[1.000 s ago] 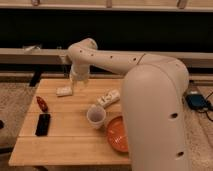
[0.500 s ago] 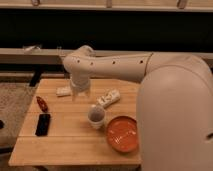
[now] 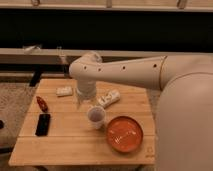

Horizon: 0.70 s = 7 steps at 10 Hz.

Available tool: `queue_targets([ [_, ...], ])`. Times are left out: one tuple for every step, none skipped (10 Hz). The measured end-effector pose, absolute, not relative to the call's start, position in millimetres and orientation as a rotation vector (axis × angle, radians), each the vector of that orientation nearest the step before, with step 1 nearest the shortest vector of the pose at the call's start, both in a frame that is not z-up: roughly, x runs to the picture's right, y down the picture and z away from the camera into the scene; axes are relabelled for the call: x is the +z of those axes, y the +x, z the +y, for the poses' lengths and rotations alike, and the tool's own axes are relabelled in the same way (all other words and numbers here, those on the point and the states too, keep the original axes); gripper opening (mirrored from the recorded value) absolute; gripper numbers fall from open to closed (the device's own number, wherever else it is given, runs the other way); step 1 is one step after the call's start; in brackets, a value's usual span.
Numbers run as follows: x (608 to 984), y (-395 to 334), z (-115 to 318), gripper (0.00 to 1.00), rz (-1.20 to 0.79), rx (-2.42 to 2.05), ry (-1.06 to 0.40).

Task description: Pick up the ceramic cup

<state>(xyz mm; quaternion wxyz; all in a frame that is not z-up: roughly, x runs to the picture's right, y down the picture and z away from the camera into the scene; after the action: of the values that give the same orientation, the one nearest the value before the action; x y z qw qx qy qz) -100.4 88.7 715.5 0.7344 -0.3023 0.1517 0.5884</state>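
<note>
Near the middle of the frame, on the wooden table (image 3: 70,145), the ceramic cup (image 3: 96,116) is seen standing upright, its round mouth turned up and its inside darker than its pale wall. It is not held by anything. Just to the upper left of it, the gripper (image 3: 85,102) is carried at the end of the large white arm (image 3: 130,72), which reaches in from the right side of the frame. The gripper hangs above the table beside the cup and is not around it. Whether it is set wide or narrow cannot be told.

The approach is judged to be the step in hand, with the grasp not yet made. For it to be done well, the gripper should be shifted a little toward the lower right until it is centred over the rim. It should be opened wider than the cup before any descent is begun. Because the cup is slightly tapered and smooth, a grip low on the wall, or across the rim with one side inside, is likely to be held more surely than a pinch near the top.

Care is called for on two sides. The orange plate (image 3: 124,133) lies close at the cup's lower right, and the white remote-like object (image 3: 108,98) lies just to its upper right, so little room is left there. A descent from straight above is therefore advised, since a sideways sweep could tip the cup or push it against the plate. Closing should be gentle and the lift vertical.
</note>
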Motion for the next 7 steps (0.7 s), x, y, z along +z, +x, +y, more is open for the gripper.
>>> queue_targets([
  [712.7,-101.9,101.2,0.59,0.349,1.279,-0.681],
  [712.5,-105.2,115.2,0.59,0.369,1.257,-0.701],
  [713.8,-106.4,120.9,0.59,0.377,1.25,-0.712],
  [718.4,-105.3,127.1,0.59,0.389,1.243,-0.727],
  [725.7,-103.5,134.0,0.59,0.404,1.236,-0.743],
  [731.5,-103.0,139.2,0.59,0.415,1.229,-0.752],
  [737.5,-104.7,145.3,0.59,0.425,1.219,-0.764],
])
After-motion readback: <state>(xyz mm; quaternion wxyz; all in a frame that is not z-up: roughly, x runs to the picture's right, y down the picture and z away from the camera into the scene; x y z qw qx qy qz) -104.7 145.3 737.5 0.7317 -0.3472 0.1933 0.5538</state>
